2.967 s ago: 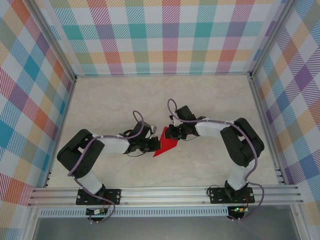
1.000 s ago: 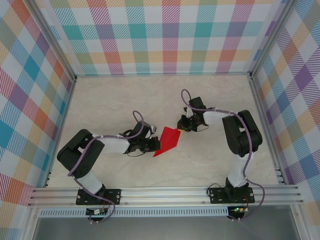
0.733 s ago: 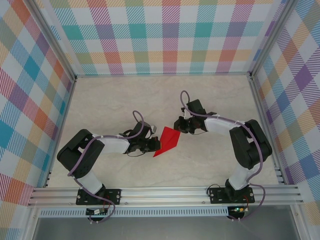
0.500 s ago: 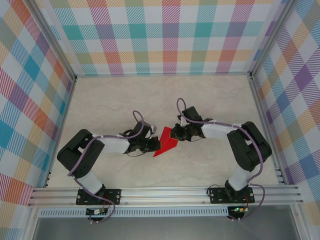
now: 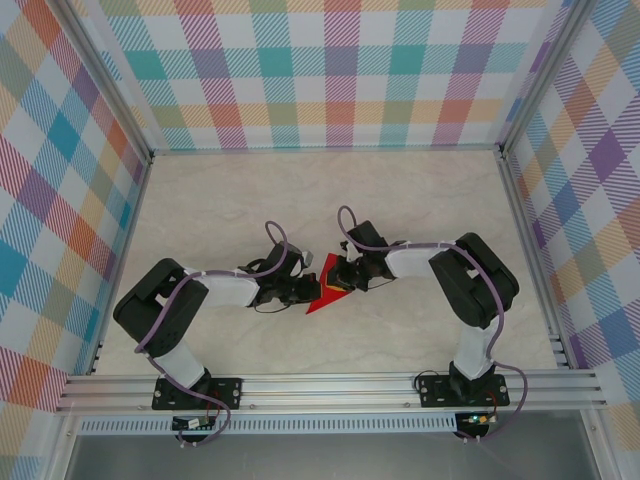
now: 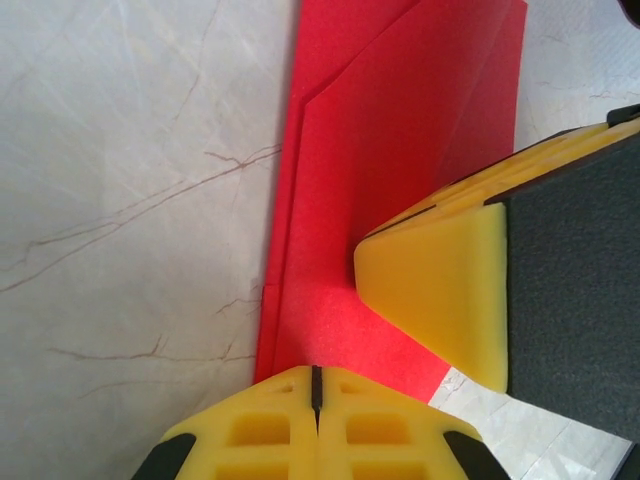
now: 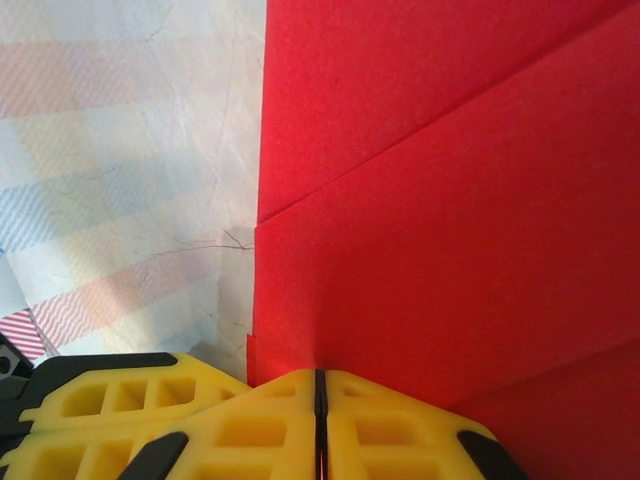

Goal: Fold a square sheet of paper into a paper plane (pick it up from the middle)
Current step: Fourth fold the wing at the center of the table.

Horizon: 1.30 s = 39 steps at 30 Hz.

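The red sheet of paper (image 5: pixel 324 297) lies flat on the table's middle, folded into overlapping layers with a pointed outline. In the left wrist view the paper (image 6: pixel 400 150) runs away from my left gripper (image 6: pixel 315 385), whose jaws are shut, tips set on its near edge. A yellow finger of the right gripper (image 6: pixel 440 290) rests on the paper's right side there. From the right, my right gripper (image 7: pixel 320 385) is also shut, its tips down on the folded paper (image 7: pixel 450 200). From above, the left gripper (image 5: pixel 305 292) and right gripper (image 5: pixel 341 283) meet over the paper.
Marbled tabletop (image 5: pixel 230 210) lies open on all sides of the paper. Plaid walls on aluminium frame posts (image 5: pixel 525 230) close in the left, back and right. A rail (image 5: pixel 320 385) with the two arm bases runs along the near edge.
The right gripper, a second ago off the paper's upper right corner, has swept left and back onto the paper. The left gripper and the paper have stayed put.
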Each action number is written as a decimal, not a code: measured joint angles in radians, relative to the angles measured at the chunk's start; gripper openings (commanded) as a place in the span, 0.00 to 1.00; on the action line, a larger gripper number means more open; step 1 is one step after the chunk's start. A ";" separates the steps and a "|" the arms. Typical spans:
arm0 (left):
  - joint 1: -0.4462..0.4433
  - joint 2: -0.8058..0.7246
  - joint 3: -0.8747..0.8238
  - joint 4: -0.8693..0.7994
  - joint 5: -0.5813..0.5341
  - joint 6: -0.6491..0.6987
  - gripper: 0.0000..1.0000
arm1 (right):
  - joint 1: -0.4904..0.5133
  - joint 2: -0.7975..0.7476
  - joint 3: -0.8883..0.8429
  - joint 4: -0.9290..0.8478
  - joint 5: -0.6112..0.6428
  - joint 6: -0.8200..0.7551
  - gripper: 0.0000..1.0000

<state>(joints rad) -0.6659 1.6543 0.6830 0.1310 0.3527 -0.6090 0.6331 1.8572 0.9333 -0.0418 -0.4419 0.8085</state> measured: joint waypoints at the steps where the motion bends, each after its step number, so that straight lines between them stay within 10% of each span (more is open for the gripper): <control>1: 0.000 -0.006 0.002 -0.014 -0.003 0.000 0.00 | 0.001 0.001 0.006 -0.011 0.006 0.000 0.09; 9: 0.000 -0.154 0.004 -0.119 -0.008 -0.032 0.18 | 0.003 0.008 0.026 -0.054 0.021 0.028 0.09; 39: -0.067 -0.033 0.037 -0.155 -0.069 -0.127 0.15 | 0.003 0.017 0.043 -0.079 0.021 0.075 0.09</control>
<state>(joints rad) -0.7330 1.6211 0.7197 -0.0242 0.2836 -0.7361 0.6361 1.8744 0.9764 -0.1204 -0.4210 0.8833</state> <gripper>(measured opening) 0.148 0.091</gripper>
